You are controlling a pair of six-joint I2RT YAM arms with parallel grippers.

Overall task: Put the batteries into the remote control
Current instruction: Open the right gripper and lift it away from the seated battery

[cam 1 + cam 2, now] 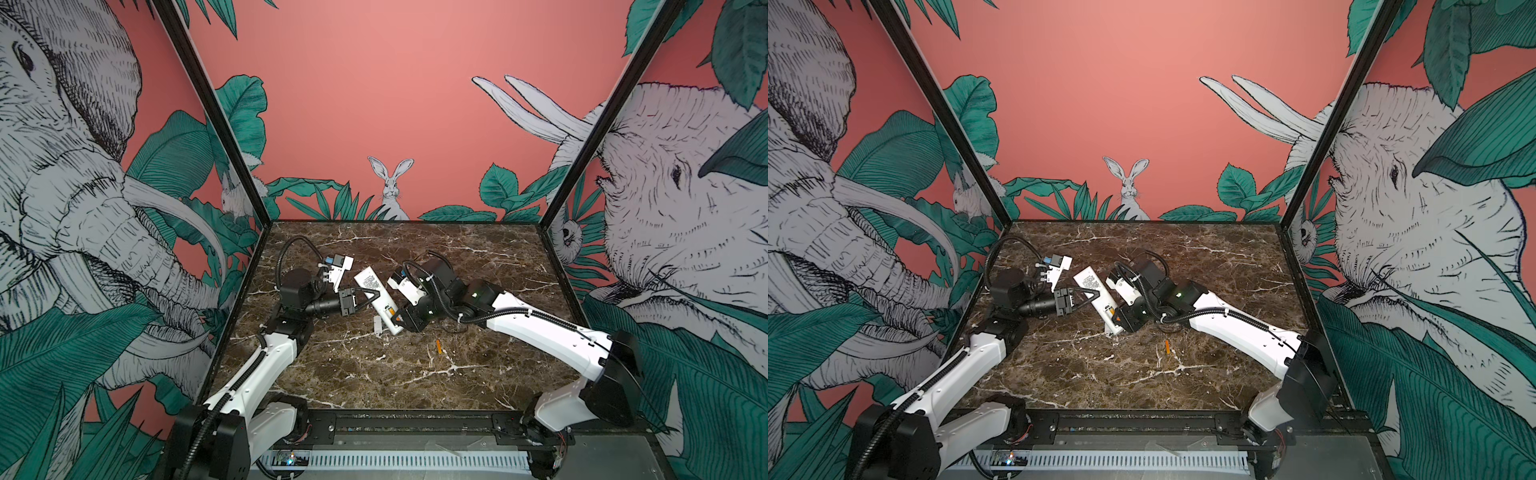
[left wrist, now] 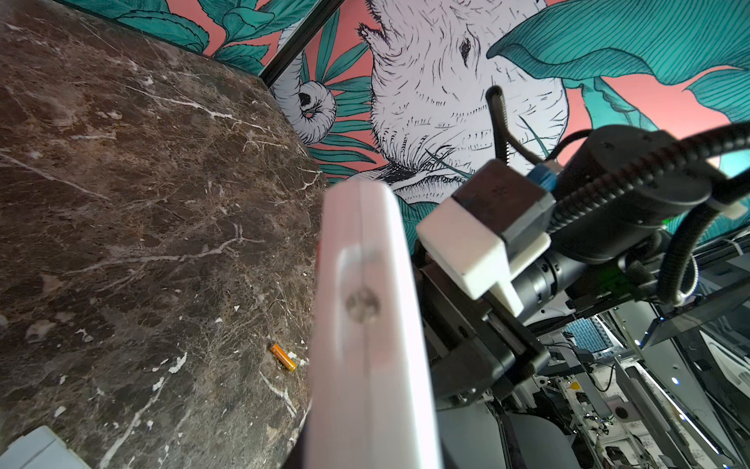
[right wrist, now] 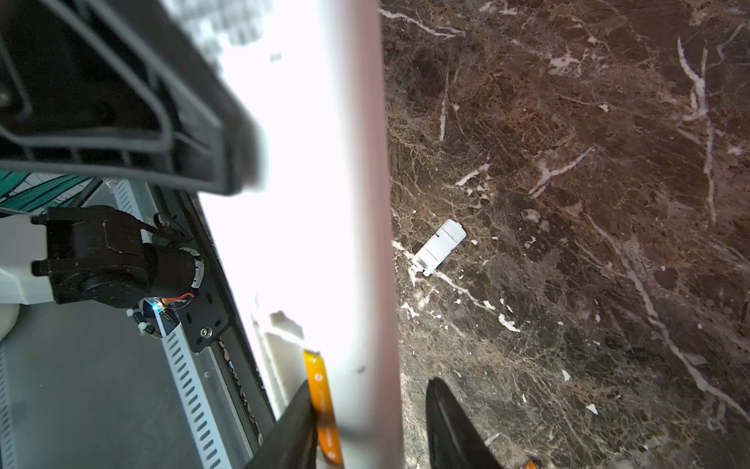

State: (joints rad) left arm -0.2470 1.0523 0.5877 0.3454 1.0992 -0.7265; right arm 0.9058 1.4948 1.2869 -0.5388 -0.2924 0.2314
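Remote control [image 1: 383,306] label-up at the middle of the tabletop [image 1: 374,374], left gripper [image 1: 371,296] clamped on it, seated battery [image 3: 320,390] in its open bay, right gripper [image 3: 367,383] with jaws apart astride that near end, loose battery [image 1: 438,346] toward the front edge

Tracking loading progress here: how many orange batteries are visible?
2. One battery sits in the remote control's open compartment beside the right gripper; a second battery lies loose on the table. Others may be hidden.

Bare tabletop [image 1: 374,374] all around the loose battery [image 1: 438,346]
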